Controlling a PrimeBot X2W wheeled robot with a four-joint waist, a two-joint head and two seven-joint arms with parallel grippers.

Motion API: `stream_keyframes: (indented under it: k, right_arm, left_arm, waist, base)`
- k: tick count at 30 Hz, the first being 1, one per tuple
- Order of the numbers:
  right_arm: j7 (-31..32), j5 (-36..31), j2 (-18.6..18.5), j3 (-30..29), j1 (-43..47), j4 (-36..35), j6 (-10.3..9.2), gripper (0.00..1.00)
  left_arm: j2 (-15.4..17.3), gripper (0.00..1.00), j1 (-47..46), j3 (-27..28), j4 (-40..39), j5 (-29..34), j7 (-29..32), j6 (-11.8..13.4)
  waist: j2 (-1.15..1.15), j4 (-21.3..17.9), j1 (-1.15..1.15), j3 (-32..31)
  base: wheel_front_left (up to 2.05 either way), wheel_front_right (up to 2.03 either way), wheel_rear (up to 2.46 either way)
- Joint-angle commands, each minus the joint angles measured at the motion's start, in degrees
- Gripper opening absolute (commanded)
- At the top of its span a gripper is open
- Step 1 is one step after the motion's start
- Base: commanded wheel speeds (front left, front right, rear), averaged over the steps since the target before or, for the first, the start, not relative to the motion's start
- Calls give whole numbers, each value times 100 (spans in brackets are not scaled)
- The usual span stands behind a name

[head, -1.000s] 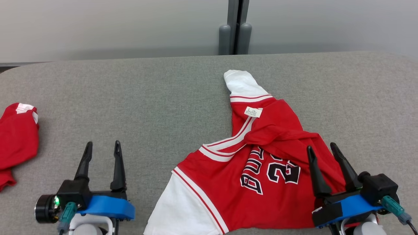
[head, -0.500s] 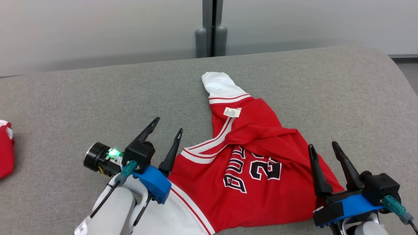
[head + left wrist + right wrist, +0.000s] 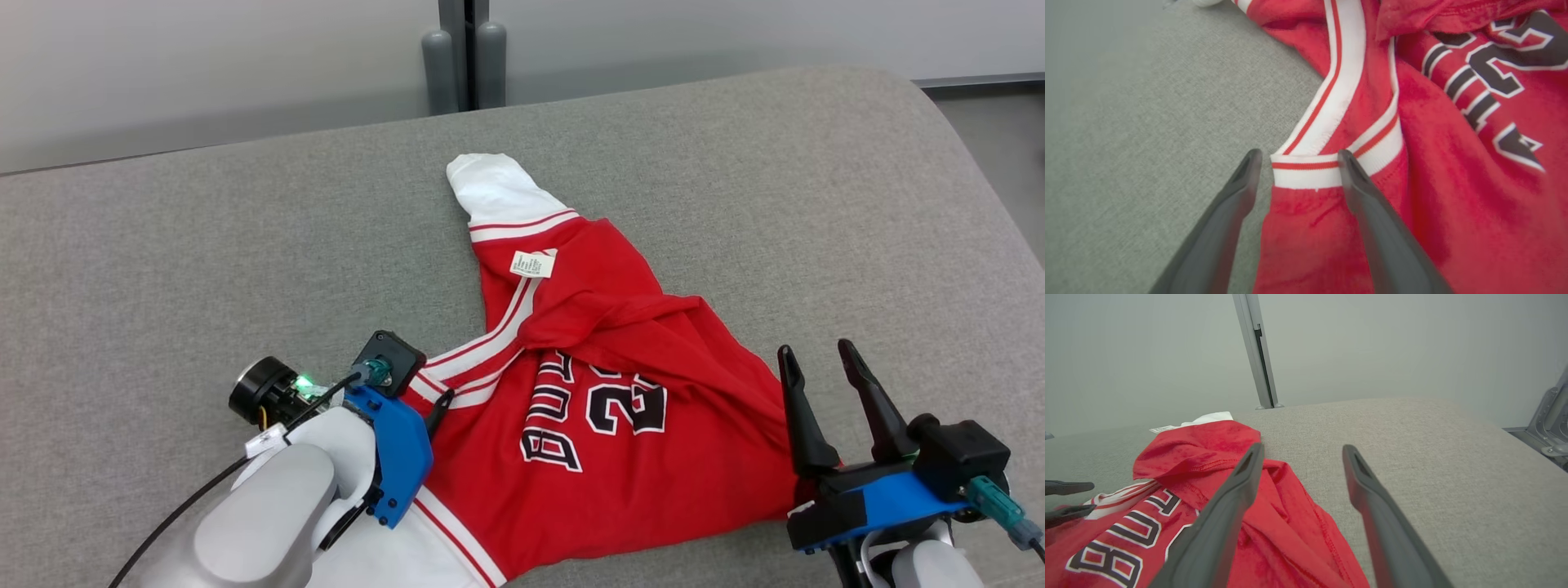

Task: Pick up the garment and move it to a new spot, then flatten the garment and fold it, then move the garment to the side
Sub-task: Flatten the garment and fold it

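Left fingers (image 3: 1239, 188) are now set open astride the striped trim (image 3: 1306, 171) of the garment (image 3: 604, 359) for pickup; right fingers (image 3: 798, 408) are held open.

The left gripper (image 3: 1296, 157) has two long, dark grey, tapered fingers on a black housing with a blue bracket (image 3: 400, 453). It carries a teal connector (image 3: 377, 369), a lit green indicator (image 3: 304, 381) and a black cylindrical unit (image 3: 260, 392). A black cable (image 3: 180, 514) runs beside the pale grey forearm (image 3: 261, 523). The right gripper (image 3: 816, 351) has matching fingers, a blue mount (image 3: 890, 498) and a teal plug (image 3: 992, 502).
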Motion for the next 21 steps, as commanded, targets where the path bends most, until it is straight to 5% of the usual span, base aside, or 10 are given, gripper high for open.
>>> stream_keyframes:
  k: [1,8,9,10,12,21]
  right_arm:
    - [-21,7,2,-21,-132,8,1,100]
    - [-21,-40,31,-68,-201,19,1,100]
    - [-21,-45,36,-75,-202,11,1,100]
    - [-21,-47,38,-89,-191,2,1,100]
    - [-21,-43,40,-123,-145,-17,1,100]
    - [-21,-56,59,-332,20,-21,1,100]
  left_arm:
    - [48,100,-151,-117,66,-102,151,-3]
    - [84,100,-304,-530,360,-605,398,-3]
    - [58,90,-312,-503,411,-650,338,-3]
    - [41,40,-338,-486,467,-649,269,-3]
    - [14,0,-348,-384,588,-699,41,81]
    - [207,0,-39,174,873,-934,-1117,578]
  waist:
    - [0,-21,-1,31]
    - [0,-81,-1,116]
    - [0,-79,-1,114]
    - [0,-68,-1,108]
    - [0,-25,-1,83]
    - [0,326,-1,-87]
  base:
    - [0,0,0]
    - [0,0,0]
    - [0,0,0]
    - [0,0,0]
    - [0,0,0]
    - [0,0,0]
